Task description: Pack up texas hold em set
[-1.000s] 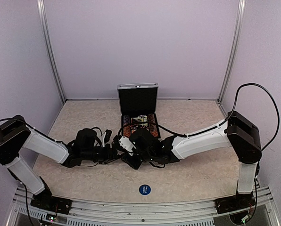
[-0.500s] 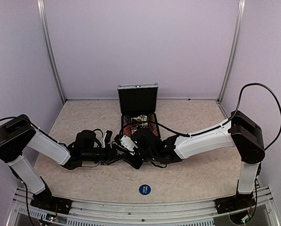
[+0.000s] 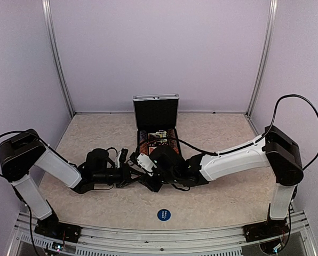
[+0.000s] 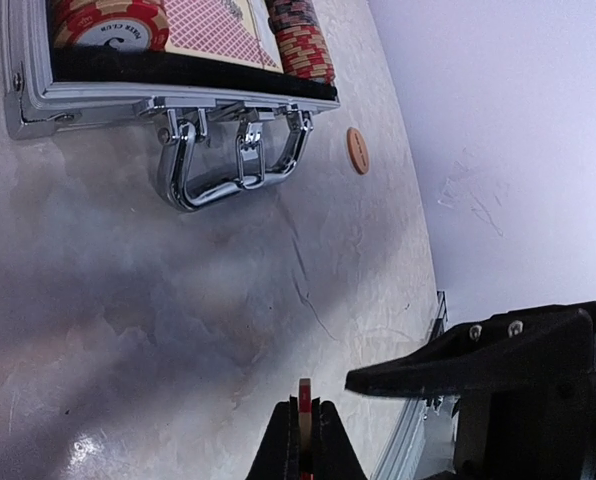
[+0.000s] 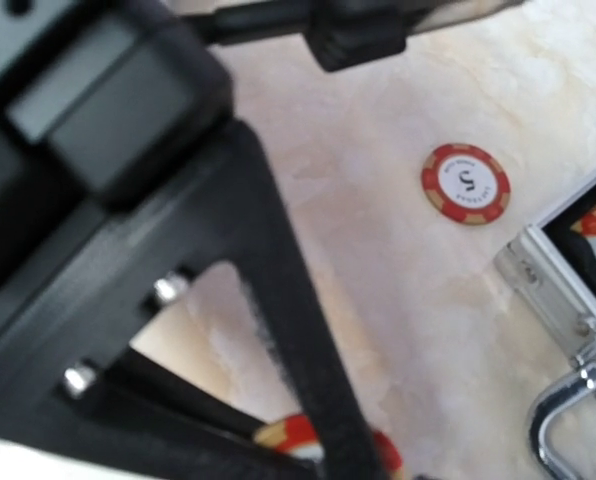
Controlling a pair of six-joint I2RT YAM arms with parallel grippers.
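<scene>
Item: left gripper [image 4: 304, 445] clenched on one chip [image 4: 304, 392] held edgewise, thin purchase, may slip or pivot out; right gripper [image 3: 148, 178] crowds close, jaws about half open, may knock it.

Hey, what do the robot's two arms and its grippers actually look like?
Both arms, left arm and right arm, have white shell links between black joint housings. Thin black cables loop off them, the largest arching over the right shoulder. The left gripper has slim black fingers; the right arm's wedge-shaped black finger carries two silver screws.
</scene>
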